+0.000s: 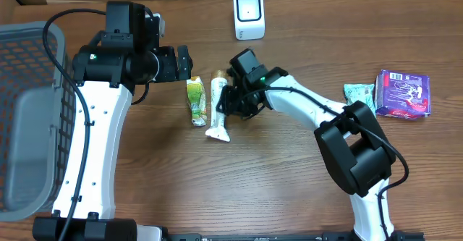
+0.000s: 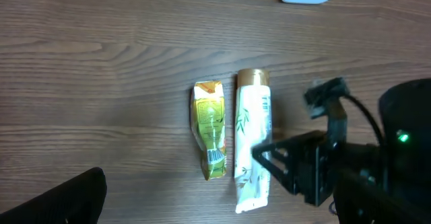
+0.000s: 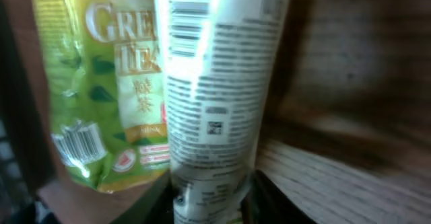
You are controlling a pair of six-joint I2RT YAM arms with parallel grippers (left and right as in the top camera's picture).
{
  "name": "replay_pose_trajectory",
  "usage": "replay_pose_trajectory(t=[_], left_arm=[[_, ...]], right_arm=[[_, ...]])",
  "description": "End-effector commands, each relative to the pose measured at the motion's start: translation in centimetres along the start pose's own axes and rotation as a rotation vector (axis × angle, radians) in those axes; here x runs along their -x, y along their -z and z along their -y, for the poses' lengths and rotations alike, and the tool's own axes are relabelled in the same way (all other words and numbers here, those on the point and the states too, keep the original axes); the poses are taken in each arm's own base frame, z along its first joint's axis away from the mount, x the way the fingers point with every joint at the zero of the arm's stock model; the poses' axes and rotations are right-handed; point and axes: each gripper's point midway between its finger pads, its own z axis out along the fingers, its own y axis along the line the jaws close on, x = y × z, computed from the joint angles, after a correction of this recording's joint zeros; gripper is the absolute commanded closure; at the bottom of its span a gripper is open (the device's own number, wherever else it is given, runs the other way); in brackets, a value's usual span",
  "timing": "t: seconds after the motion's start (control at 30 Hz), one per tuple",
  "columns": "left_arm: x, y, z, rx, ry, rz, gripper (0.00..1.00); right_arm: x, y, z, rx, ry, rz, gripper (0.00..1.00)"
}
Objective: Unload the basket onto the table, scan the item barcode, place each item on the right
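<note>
The table is holding everything. The left gripper is hanging spread wide, holding nothing; the right gripper is pinching the white tube, which is lying flat mid-table, just beside the tea packet. The pinch is sitting nearer the flat end, so the tube might be drooping or slipping on the way to the scanner. The packet could be getting dragged along, and the tube's barcode could be facing away.

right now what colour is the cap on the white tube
Gold cap on the white tube; left wrist view.
</note>
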Motion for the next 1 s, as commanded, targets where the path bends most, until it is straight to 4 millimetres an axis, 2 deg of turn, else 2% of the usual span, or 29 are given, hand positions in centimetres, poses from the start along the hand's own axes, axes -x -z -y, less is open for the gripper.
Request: replay_pose_trajectory(t=[0.0, 0.13, 0.2, 0.27, 0.4, 0.5, 0.57, 0.63, 0.8, 0.87, 0.97], left_arm=[[0.2, -0.2, 0.0, 0.003, -0.006, 0.003, 0.0], [0.2, -0.2, 0.0, 0.003, -0.006, 0.003, 0.01], [0.2, -0.2, 0.0, 0.003, -0.006, 0.003, 0.0], [0.2, -0.2, 0.0, 0.003, -0.006, 0.003, 0.0], [0.2, -0.2, 0.0, 0.003, -0.006, 0.003, 0.0], [0.2, -0.2, 0.0, 0.003, -0.006, 0.003, 0.0], [0.2, -0.2, 0.0, 0.003, -0.006, 0.003, 0.0], [0.2, -0.2, 0.0, 0.003, -0.006, 0.003, 0.0], [0.2, -0.2, 0.0, 0.003, -0.006, 0.003, 0.01], [0.2, -0.2, 0.0, 0.003, -0.006, 0.003, 0.0], [0.2, -0.2, 0.0, 0.003, -0.006, 0.003, 0.0]], right_arm=[[-0.6, -0.9, 2.0, -0.094, -0.038, 0.004, 0.78], [-0.7, -0.6, 2.5, -0.116, -0.042, 0.0, 0.96], [-0.1, 0.3, 2.7, -0.128, -0.023, 0.008, 0.96], [0.7, 2.0, 3.2, -0.186, 0.01, 0.041, 0.96], [2.8, 7.1, 4.9, -0.417, 0.149, 0.149, 0.96], [3.4, 10.3, 6.3, -0.618, 0.257, 0.203, 0.96], [3.4, 11.7, 7.6, -0.749, 0.311, 0.21, 0.96], [3.0, 11.7, 8.4, -0.818, 0.369, 0.183, 0.96], [2.8, 9.7, 9.7, -0.836, 0.422, 0.134, 0.95], [2.3, 8.6, 9.7, -0.805, 0.42, 0.104, 0.86], [1.3, 7.3, 8.4, -0.677, 0.404, 0.054, 0.66]])
